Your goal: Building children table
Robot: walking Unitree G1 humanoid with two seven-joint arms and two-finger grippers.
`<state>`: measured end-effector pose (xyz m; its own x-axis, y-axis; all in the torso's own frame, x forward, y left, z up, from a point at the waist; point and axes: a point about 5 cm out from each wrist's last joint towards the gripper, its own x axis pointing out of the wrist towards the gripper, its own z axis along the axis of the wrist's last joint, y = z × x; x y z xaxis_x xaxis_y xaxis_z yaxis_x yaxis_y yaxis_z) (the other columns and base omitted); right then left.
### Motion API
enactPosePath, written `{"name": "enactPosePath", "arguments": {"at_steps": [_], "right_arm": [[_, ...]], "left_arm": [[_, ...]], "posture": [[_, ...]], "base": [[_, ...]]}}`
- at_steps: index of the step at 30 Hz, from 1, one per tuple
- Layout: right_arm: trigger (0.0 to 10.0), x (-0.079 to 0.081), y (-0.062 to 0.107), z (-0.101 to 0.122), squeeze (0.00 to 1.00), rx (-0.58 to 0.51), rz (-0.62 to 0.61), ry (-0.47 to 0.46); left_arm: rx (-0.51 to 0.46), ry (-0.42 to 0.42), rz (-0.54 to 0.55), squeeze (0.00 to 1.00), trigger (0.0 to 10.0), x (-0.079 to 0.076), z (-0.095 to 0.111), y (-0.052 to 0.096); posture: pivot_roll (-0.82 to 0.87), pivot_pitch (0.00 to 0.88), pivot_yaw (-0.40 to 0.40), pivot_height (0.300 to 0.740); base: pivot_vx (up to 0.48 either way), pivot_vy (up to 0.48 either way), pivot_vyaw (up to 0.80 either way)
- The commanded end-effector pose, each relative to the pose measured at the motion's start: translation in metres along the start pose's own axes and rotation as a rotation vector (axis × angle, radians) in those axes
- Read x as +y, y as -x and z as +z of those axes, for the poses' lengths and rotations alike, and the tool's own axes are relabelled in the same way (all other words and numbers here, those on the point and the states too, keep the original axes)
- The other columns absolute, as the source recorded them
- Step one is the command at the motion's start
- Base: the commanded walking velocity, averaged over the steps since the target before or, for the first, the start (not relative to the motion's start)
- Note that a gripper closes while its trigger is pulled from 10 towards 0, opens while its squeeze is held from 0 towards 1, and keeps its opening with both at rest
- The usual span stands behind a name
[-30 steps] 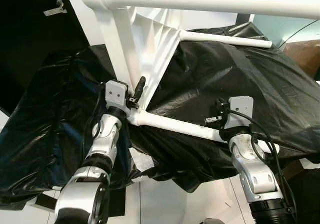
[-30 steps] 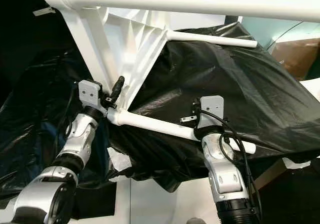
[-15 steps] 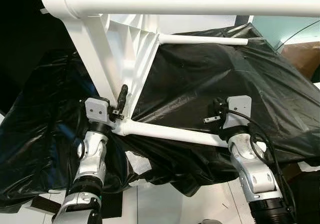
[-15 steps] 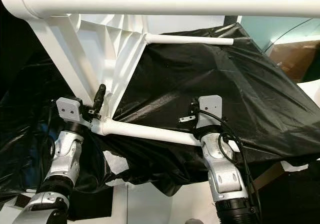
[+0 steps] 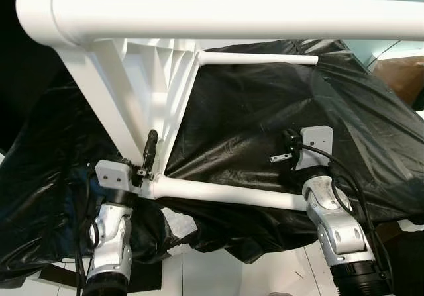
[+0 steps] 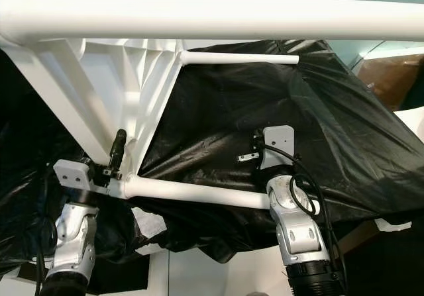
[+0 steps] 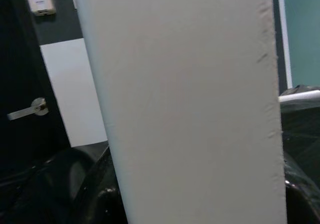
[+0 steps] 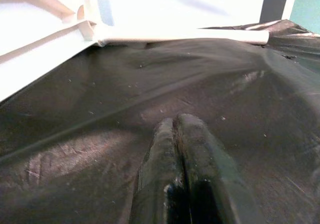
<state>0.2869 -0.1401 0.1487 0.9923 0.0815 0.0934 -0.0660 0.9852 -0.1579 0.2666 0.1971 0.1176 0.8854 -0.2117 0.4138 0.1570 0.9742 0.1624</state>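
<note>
You are moving the stiff, light plastic table (image 5: 152, 77): left tool (image 5: 147, 163) gripping its frame edge beside the lower leg's joint; right tool (image 8: 182, 134), fingers together, empty.

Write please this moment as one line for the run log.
step: table assembly | left hand: at the white table frame near leg joint | right hand: shut, on black plastic sheet, over lower table leg

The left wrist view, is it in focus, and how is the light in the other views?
Left wrist view: the flat white side of the table frame stands very close and looks soft, with grey shade on it; the door handle behind is slightly blurred. Right wrist view: the right gripper is blurred near the lens, and glare lies on the black plastic sheet. Left eye view: sharp, and the top white tube is bright.
</note>
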Motion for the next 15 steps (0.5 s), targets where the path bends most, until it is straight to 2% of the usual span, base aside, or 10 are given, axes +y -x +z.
{"name": "enactPosePath", "arguments": {"at_steps": [1,6,10,15], "right_arm": [[10.0,0.002,0.000,-0.003,0.00,0.014,0.010,-0.010],[10.0,0.004,-0.002,-0.003,0.00,0.013,0.022,-0.015],[10.0,0.003,-0.005,-0.003,0.00,0.013,0.021,-0.028],[10.0,0.000,-0.005,-0.003,0.00,0.014,0.012,-0.033]], "left_arm": [[0.241,-0.001,0.138,0.00,0.0,0.011,-0.033,0.043],[0.247,-0.023,0.162,0.00,0.0,0.014,-0.029,0.051],[0.277,-0.068,0.217,0.00,0.0,0.022,-0.022,0.066],[0.301,-0.085,0.240,0.00,0.0,0.026,-0.021,0.076]], "posture": [[-0.04,0.030,0.042,0.740],[-0.02,0.031,0.038,0.740],[-0.01,0.034,0.039,0.740],[-0.01,0.034,0.039,0.740]], "base": [[0.000,0.000,0.00],[0.000,0.000,0.00],[0.000,0.000,0.00],[0.000,0.000,0.00]]}}
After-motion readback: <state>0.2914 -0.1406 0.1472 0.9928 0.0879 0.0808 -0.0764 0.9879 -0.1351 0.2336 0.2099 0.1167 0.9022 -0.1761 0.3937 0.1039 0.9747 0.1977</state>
